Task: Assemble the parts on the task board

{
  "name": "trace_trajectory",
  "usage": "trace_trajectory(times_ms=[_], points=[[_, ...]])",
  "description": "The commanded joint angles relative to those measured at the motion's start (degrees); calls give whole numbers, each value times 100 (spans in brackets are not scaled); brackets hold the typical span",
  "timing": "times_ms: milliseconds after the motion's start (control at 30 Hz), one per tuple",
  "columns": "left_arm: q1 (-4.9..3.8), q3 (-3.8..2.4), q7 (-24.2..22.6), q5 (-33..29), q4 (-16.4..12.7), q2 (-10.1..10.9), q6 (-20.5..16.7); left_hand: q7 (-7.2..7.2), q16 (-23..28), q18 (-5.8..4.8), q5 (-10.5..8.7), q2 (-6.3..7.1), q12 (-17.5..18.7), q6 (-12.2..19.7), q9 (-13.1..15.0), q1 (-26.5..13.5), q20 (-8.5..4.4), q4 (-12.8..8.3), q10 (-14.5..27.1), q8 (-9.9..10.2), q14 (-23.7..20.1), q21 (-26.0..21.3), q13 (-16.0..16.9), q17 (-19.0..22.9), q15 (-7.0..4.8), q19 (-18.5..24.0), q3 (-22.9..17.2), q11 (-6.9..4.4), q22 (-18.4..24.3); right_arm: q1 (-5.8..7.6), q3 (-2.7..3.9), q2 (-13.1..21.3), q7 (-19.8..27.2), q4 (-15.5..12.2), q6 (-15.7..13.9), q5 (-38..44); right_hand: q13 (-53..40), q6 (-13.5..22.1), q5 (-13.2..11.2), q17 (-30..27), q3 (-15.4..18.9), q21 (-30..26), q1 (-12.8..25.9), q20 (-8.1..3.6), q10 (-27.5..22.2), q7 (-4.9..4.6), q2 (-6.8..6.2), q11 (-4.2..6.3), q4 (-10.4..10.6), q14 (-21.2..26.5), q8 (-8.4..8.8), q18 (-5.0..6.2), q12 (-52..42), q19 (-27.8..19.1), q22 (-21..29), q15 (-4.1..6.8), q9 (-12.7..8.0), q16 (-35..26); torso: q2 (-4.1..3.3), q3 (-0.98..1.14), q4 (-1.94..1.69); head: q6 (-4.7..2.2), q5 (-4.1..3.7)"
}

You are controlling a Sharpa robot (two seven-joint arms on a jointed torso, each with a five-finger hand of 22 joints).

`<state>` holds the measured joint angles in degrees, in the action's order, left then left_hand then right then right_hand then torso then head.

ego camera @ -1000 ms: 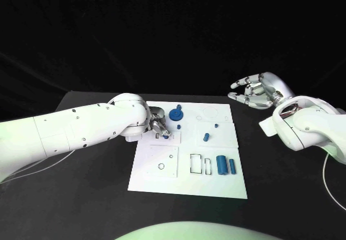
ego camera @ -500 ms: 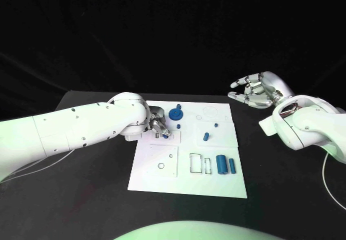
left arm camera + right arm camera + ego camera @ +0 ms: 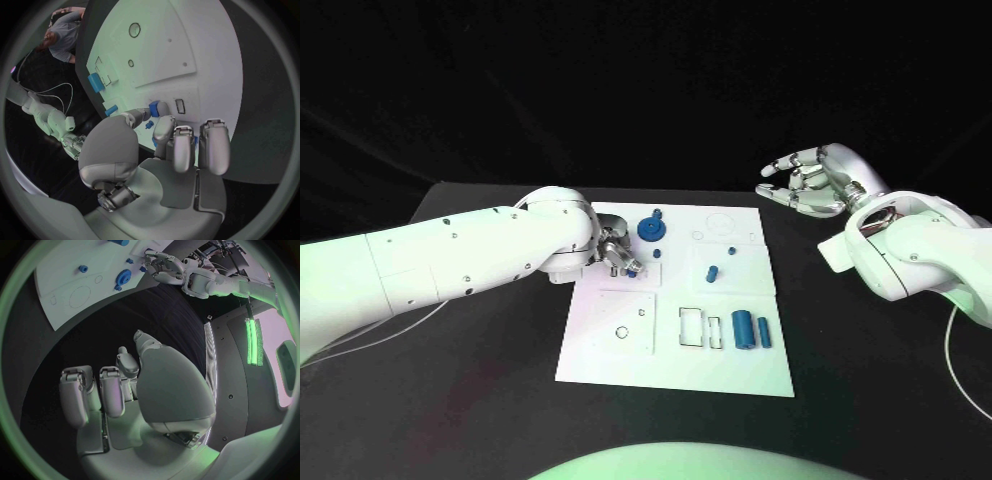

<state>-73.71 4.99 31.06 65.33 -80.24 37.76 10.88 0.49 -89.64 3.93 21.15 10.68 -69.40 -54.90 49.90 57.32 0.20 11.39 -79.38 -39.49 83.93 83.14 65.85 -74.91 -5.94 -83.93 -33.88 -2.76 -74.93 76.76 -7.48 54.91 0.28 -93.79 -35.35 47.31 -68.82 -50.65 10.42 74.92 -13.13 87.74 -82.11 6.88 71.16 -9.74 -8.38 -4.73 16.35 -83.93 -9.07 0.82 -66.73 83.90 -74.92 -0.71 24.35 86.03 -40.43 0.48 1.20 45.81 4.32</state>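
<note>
The white task board (image 3: 610,350) lies in the middle of the black table. My left hand (image 3: 619,254) hovers over the board's left half and pinches a small blue part (image 3: 154,107) between thumb and a finger, just beside a small rectangular slot (image 3: 180,106). Loose on the board are a blue gear-like disc (image 3: 652,232), a short oblong piece (image 3: 713,272) and two blue cylinders (image 3: 743,329). My right hand (image 3: 809,184) is raised off the table at the back right, beyond the board's far corner, fingers apart and holding nothing.
Outlined recesses (image 3: 694,326) lie left of the two cylinders, and a square outline (image 3: 626,322) with small holes sits on the board's near left. Bare black table (image 3: 877,380) surrounds the board. White cables (image 3: 966,370) trail at the table's sides.
My left hand has stayed still over the board with the small blue part in its pinch. The right hand has stayed where it was.
</note>
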Motion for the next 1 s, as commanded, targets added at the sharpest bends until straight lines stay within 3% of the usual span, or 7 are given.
trace_trajectory(times_ms=[33,333,567,733,1000], points=[[12,7,-17,-25,-9,-8,102,37,-36,-110,-19,1,-19,7,10,-37,-52,20,-7,25,607,29,0,-1509,-33,-112,81,-30,-97,-3,0,4,47,-10,9,20,13,49,-14,618,-26,-36,51,-48,-28,12,-15,6,10,-374,-24,-8,33,455,-1337,34,-7,-47,-2,1,3,7,-4],[13,4,-25,-26,-14,0,57,38,-36,-115,-15,17,-32,-17,22,-85,-54,272,-10,52,607,38,9,-1509,-32,-123,416,-29,-127,-4,0,13,54,-14,6,20,36,66,-27,566,-21,-86,84,-50,-40,11,-25,5,16,-359,-28,6,53,426,-1305,35,-13,-77,-1,-2,5,-9,-7],[18,-46,-40,-37,-113,55,-85,46,-36,-114,-21,98,-26,-19,33,-136,-59,499,3,77,607,35,0,-1509,-27,-123,715,-21,-128,-10,0,21,64,-11,-5,18,57,84,-34,535,-14,-114,122,-51,-51,11,-32,4,20,-350,-31,13,70,410,-1287,35,-18,-98,-6,-8,11,-17,-41],[15,-145,-40,-20,-189,135,-139,53,-36,-112,-29,107,7,-8,36,-159,-64,525,25,86,607,29,-38,-1509,-22,-119,779,-15,-118,-13,0,31,85,-14,17,15,65,99,-41,511,1,-139,169,-52,-50,12,-50,4,20,-343,-40,19,72,397,-1271,36,-23,-117,-4,2,9,23,-38],[-29,-324,-37,9,-286,265,-110,62,-36,-112,-42,118,24,13,40,-183,-69,533,43,96,607,30,-58,-1509,-17,-120,841,-7,-123,-15,0,36,93,-3,1,14,93,122,-48,470,23,-175,240,-54,-65,12,-67,3,23,-332,-51,28,92,378,-1249,37,-30,-146,3,0,-10,11,-45]])
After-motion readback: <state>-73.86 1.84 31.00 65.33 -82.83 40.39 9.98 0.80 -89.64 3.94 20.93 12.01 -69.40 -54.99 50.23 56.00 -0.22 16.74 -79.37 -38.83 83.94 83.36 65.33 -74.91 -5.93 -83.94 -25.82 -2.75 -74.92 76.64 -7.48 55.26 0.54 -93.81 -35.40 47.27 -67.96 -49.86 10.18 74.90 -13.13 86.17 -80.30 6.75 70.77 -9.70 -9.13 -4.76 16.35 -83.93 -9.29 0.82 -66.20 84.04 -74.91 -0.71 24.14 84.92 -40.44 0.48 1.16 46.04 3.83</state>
